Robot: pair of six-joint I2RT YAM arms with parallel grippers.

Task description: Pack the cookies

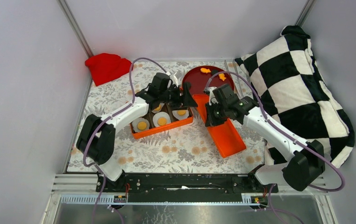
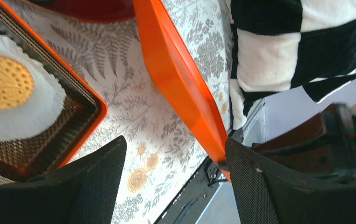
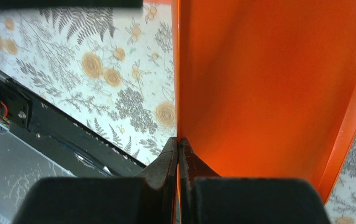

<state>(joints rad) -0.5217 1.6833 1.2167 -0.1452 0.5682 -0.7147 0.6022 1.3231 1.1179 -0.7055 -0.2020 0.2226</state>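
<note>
An orange box (image 1: 163, 131) holds several cookies (image 1: 162, 121), round orange-yellow discs, each on a white crinkled liner. One cookie (image 2: 3, 81) on its liner (image 2: 38, 114) shows in the left wrist view. My left gripper (image 1: 185, 95) is open and empty just past the box's right end, its fingers (image 2: 96, 186) wide apart above the cloth. My right gripper (image 1: 212, 116) is shut on the long left edge of the orange lid (image 1: 227, 137), which is held up aslant to the right of the box. The right wrist view shows the fingertips (image 3: 169, 161) pinching that lid (image 3: 269, 84).
A red plate (image 1: 195, 79) behind the box carries two small orange pieces (image 1: 205, 71). A red cloth (image 1: 107, 66) lies at the back left. A black-and-white checked pillow (image 1: 302, 88) fills the right side. The floral cloth (image 1: 185, 149) covers the table.
</note>
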